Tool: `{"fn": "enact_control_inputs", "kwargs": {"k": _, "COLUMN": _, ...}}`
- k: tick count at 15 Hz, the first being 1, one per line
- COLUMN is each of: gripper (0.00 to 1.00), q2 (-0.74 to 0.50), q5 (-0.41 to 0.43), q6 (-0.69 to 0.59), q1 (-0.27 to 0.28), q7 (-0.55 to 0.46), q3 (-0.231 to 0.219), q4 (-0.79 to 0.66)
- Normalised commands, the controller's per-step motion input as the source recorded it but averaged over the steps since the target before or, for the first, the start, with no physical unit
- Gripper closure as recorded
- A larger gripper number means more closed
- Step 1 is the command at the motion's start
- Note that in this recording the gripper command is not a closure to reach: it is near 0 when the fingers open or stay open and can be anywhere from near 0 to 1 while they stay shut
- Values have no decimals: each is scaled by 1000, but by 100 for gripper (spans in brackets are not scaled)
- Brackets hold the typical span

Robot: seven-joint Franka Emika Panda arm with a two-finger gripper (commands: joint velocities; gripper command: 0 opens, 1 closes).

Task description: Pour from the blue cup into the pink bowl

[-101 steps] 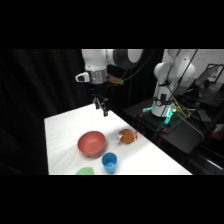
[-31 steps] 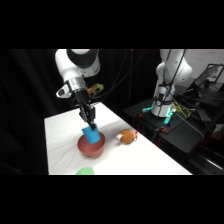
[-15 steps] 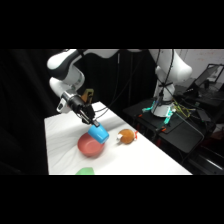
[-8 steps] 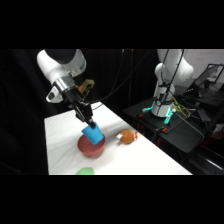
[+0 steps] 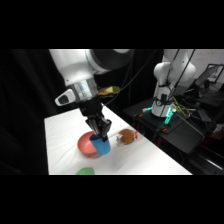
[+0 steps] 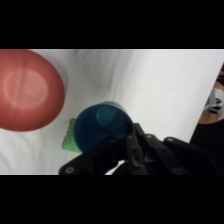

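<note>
Side view: the blue cup [image 5: 100, 145] is seen held in the gripper [image 5: 101, 134], which comes down on it from above, the fingers clamped on its rim. The cup is carried somewhat tipped, just beside the pink bowl [image 5: 85, 144] and overlapping its right edge from this angle; the cup's base is clear of the table [image 5: 62, 130]. A brown-orange lumpy object [image 5: 128, 136] lies near the cup on the far side from the bowl, and a flat green item [image 5: 85, 171] shows at the table's front edge.

In the wrist view the cup's open mouth [image 6: 102, 126] is looked into from above, the gripper's black linkage [image 6: 131, 150] closed against its rim. No contents can be made out inside. The bowl [image 6: 29, 90] lies apart from the cup, to its upper left, and the green item [image 6: 68, 142] shows just beneath the cup's edge.

The step in hand is judged to be the carrying phase around the pour: the cup is gripped and somewhat tipped. Whether pouring has been done cannot be established here. If it has not, the next move calls for the cup to be brought squarely over the bowl's middle and rotated at the wrist, with the grip kept firm. If it has, a clear spot of table, away from the green item, is required for setting down.
</note>
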Motion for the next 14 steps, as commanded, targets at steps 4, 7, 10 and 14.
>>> {"fn": "enact_control_inputs", "kwargs": {"k": 4, "gripper": 13, "q2": -103, "q5": -474, "q6": 474, "q1": 204, "q7": 681, "q3": 17, "q4": -386}}
{"fn": "enact_control_inputs", "kwargs": {"k": 7, "gripper": 12, "q2": 136, "q5": -272, "q6": 446, "q1": 57, "q7": 474, "q3": -42, "q4": -111}}
{"fn": "enact_control_inputs", "kwargs": {"k": 10, "gripper": 12, "q2": 234, "q5": -163, "q6": 533, "q1": 26, "q7": 348, "q3": -90, "q4": -52}}
{"fn": "enact_control_inputs", "kwargs": {"k": 14, "gripper": 14, "q2": 245, "q5": -176, "q6": 449, "q1": 114, "q7": 403, "q3": -188, "q4": -18}}
